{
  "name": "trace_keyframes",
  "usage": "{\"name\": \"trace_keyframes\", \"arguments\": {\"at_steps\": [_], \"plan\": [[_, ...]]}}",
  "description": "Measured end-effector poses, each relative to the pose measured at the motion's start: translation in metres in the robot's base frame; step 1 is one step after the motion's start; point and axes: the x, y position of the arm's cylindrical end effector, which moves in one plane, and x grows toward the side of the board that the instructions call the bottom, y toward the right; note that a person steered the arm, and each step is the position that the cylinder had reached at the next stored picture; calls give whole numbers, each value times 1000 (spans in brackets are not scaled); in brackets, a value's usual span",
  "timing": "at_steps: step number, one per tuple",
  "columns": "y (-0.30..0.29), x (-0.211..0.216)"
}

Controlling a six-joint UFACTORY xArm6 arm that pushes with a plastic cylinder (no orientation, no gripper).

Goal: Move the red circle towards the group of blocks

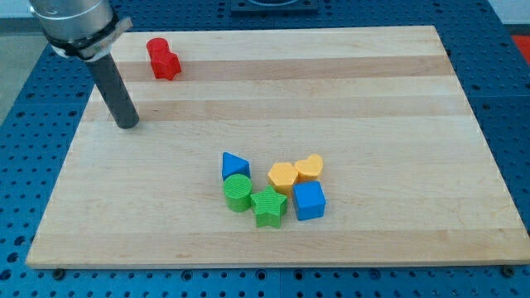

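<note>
The red circle point(156, 48) stands near the board's top left, touching a second red block point(167, 66) just below and to its right; that block's shape is unclear. My tip point(127, 125) rests on the board below and to the left of the two red blocks, apart from them. The group sits low in the middle: a blue triangle point(234, 165), a green circle point(238, 193), a green star point(268, 207), a blue cube point(309, 200), a yellow hexagon point(282, 176) and a yellow heart point(309, 167).
The wooden board point(373, 99) lies on a blue perforated table point(505, 50). The arm's grey body point(74, 25) hangs over the board's top left corner.
</note>
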Motion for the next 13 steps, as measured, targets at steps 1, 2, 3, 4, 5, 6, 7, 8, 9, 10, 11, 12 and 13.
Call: {"name": "trace_keyframes", "arguments": {"at_steps": [1, 2, 3, 4, 5, 6, 7, 8, 9, 10, 11, 12, 13], "plan": [[-3, -21], [-3, -35], [-3, -54], [-3, -67], [-4, -86], [-4, -103], [-4, -115], [-5, -127], [-7, -144], [-9, -158], [-9, -159], [-9, -159], [-9, -160]]}}
